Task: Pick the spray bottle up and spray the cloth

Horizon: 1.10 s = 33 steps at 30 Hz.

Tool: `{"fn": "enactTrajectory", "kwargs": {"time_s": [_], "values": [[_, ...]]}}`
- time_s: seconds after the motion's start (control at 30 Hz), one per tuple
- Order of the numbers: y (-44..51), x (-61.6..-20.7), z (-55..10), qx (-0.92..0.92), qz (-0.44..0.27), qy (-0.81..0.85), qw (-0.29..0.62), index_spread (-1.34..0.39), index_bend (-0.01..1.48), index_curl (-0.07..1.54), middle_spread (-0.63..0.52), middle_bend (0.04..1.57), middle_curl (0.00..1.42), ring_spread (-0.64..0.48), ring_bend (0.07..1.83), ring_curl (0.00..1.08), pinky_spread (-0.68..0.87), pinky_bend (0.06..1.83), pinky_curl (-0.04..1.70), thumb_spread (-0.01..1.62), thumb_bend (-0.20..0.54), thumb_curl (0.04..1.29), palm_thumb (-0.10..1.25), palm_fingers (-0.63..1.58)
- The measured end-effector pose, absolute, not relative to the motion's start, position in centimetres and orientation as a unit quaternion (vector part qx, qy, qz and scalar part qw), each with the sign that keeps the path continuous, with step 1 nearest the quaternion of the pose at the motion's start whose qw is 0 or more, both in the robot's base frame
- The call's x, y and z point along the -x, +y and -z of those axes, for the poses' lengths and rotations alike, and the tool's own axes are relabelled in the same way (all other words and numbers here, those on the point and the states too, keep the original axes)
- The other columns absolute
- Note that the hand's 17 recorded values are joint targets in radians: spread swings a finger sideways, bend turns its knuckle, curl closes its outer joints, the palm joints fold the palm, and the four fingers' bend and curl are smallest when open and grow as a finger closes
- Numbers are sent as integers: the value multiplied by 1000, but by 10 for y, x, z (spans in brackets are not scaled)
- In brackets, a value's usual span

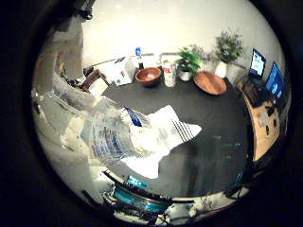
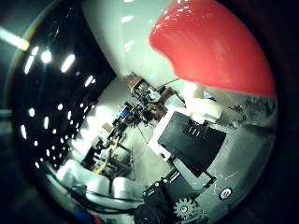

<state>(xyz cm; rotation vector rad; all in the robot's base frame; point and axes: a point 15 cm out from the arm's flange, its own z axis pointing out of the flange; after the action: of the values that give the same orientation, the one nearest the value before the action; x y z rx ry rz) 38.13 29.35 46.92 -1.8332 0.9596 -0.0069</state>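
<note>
A clear spray bottle with a blue-printed label [image 1: 106,134] fills much of the right little finger side palm view, close to the palm. Its red spray head [image 2: 213,45] looms large in the right thumb side palm view. My hand [image 2: 187,140] is curled round the bottle, with white fingers [image 2: 89,184] showing at the view's edge. The bottle is held up above the dark table [image 1: 220,128]. A white cloth [image 1: 178,127] lies spread on the table just beyond the bottle's body.
At the table's far side stand a brown bowl [image 1: 149,76], a white cup [image 1: 169,76], a wooden plate [image 1: 210,83] and two potted plants [image 1: 189,61] [image 1: 228,44]. A white box [image 1: 118,68] sits beside the bowl. Monitors [image 1: 258,62] stand past the table's edge.
</note>
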Motion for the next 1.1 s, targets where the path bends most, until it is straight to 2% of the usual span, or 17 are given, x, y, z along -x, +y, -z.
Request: {"fn": "enactTrajectory", "kwargs": {"time_s": [0.2, 0.33, 0.6, 0.8, 1.1], "values": [[338, -367, -461, 759, -45, 352, 546, -291, 1104, 963, -280, 1196, 1204, -217, 1470, 756, -307, 1353, 701, 751, -12, 1241, 928, 1138], [363, -372, -464, 753, -72, 340, 558, -290, 1104, 960, -284, 1197, 1201, -218, 1469, 756, -305, 1358, 697, 759, -10, 1244, 931, 1139], [407, -364, -475, 730, -165, 293, 596, -289, 1109, 957, -286, 1196, 1193, -221, 1457, 756, -303, 1365, 691, 760, -14, 1241, 931, 1136], [412, -390, -463, 704, -215, 283, 615, -288, 1112, 955, -286, 1198, 1191, -221, 1457, 759, -306, 1363, 690, 747, -12, 1240, 937, 1134], [408, -460, -398, 682, -251, 315, 611, -287, 1115, 953, -269, 1200, 1192, -223, 1453, 762, -307, 1364, 692, 716, -14, 1232, 937, 1132]]}}
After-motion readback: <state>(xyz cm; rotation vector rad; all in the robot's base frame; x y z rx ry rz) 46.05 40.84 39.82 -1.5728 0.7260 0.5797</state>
